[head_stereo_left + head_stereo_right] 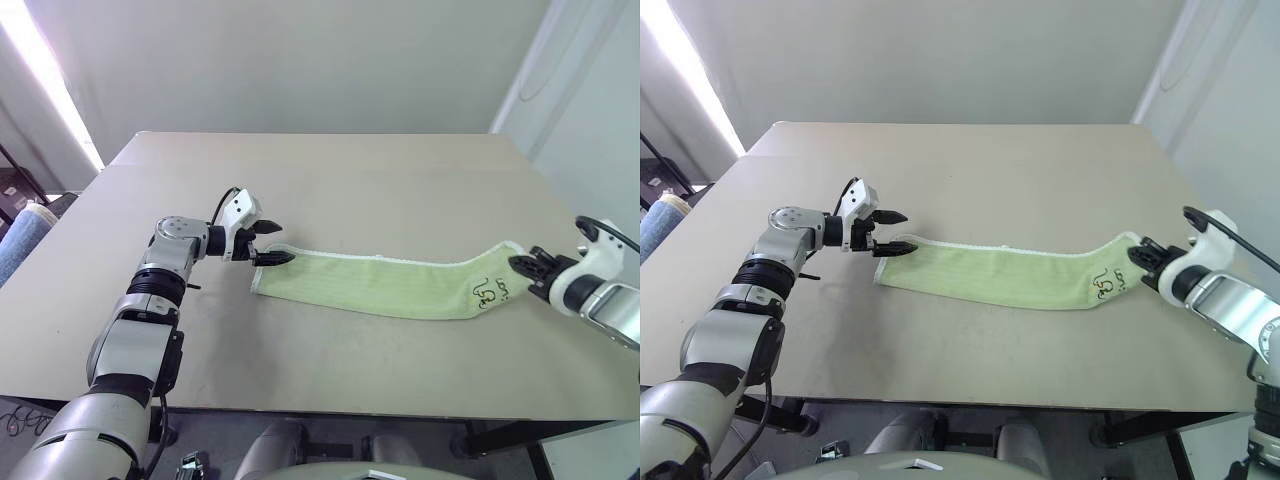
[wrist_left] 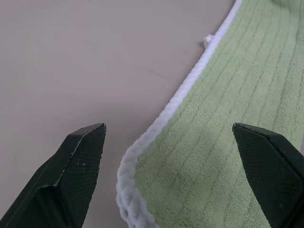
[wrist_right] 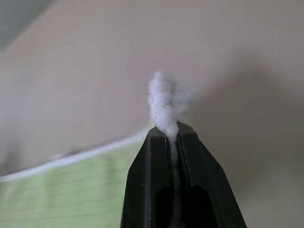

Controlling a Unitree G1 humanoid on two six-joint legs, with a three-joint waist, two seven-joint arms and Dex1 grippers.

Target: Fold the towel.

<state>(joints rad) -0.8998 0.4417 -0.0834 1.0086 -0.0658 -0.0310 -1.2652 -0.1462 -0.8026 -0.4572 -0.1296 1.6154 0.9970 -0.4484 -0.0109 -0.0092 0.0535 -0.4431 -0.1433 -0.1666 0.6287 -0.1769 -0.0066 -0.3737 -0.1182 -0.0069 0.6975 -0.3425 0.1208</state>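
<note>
Towel (image 1: pixel 385 283) lying as long narrow green strip across table (image 1: pixel 330 180), folded lengthwise, white edging along far side. Right end lifting off surface. Wide bare tabletop lying beyond and in front of strip. Dark scribble (image 1: pixel 490 291) showing near right end; not readable. Right gripper (image 1: pixel 524 266) pinching white edging at right corner, fingers pressed together. Left gripper (image 1: pixel 272 243) hovering at left end, fingers (image 2: pixel 80 166) spread wide, straddling edging.

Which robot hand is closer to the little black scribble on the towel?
Right. The right gripper pinches the towel end beside the scribble; the left gripper is open at the far end.
</note>
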